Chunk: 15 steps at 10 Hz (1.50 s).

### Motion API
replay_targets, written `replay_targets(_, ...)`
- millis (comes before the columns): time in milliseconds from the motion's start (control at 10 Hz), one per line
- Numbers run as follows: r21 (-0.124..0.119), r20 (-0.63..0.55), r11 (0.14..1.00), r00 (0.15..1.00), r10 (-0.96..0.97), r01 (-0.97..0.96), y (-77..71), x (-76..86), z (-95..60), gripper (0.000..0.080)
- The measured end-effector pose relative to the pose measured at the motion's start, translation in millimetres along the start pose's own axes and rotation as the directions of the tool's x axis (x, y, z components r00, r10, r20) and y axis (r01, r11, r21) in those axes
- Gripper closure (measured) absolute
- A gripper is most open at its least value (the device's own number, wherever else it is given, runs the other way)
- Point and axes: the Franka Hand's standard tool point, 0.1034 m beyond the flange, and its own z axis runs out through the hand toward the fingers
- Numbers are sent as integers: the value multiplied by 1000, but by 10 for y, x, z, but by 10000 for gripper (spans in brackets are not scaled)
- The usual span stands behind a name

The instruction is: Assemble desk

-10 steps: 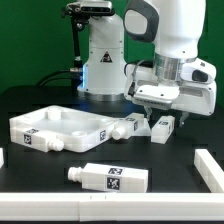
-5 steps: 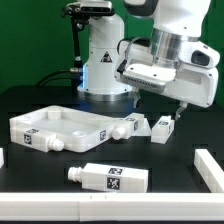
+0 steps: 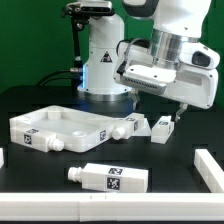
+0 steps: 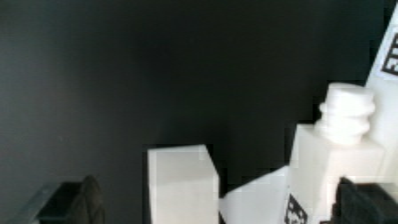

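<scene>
over the table (image 3: 40,170), the gripper (image 3: 178,112) hangs tilted, jaws spread wide and empty, above a leg (image 3: 160,128) beside the panel (image 3: 60,125), seemingly lined up to pick it.

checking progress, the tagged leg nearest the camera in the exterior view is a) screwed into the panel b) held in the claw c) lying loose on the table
c: the leg lies on its side on the table, in front of and apart from the panel.
</scene>
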Motion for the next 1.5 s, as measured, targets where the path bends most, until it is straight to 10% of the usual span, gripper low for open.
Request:
replay_targets(200,38,-14,975,975,220,-220,138,-193,31,150)
replay_targets(800,33,23,800,801,598,-599,202,-215,-41,150)
replay_targets(1100,140,50,349,359,932,-927,219,-525,-175,150)
replay_targets(1500,122,62,182,191,980,-976,264,-525,-163,150)
